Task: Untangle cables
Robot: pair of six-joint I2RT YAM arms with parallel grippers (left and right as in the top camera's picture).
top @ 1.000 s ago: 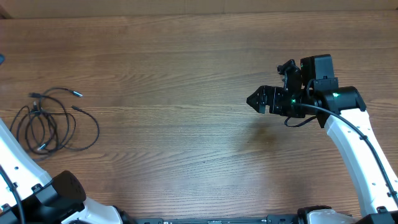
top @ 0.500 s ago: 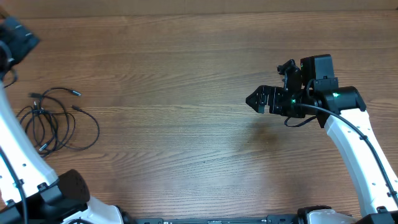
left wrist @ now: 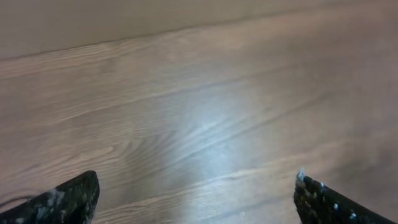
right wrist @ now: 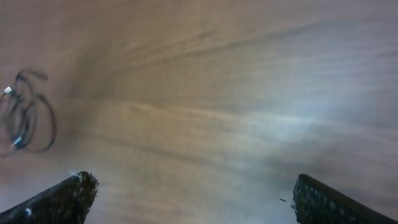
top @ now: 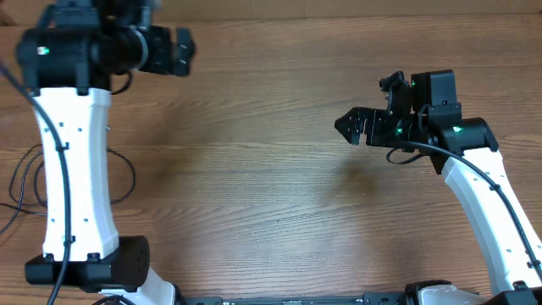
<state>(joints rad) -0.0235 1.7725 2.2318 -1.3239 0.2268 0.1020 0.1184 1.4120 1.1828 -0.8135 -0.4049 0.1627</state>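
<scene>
The cables (top: 133, 180) are a bunch of thin black loops on the wooden table at the left. In the overhead view my left arm (top: 72, 161) covers most of them, so only arcs show on either side of it. The right wrist view has the cables (right wrist: 25, 112) small at its far left. My left gripper (top: 186, 52) is held at the back left, beyond the cables and pointing right; it is open over bare wood (left wrist: 196, 205). The right gripper (top: 343, 127) hangs at the right, pointing left and far from the cables. It is open with nothing in it (right wrist: 193, 202).
The wooden table (top: 254, 186) spreads between the two arms. The table's far edge (top: 279, 15) runs along the top of the overhead view, close behind the left gripper. Both arm bases stand at the near edge.
My left arm has swung up from the lower left corner to the back left and now lies over the cable bunch. The right gripper has lifted slightly.
</scene>
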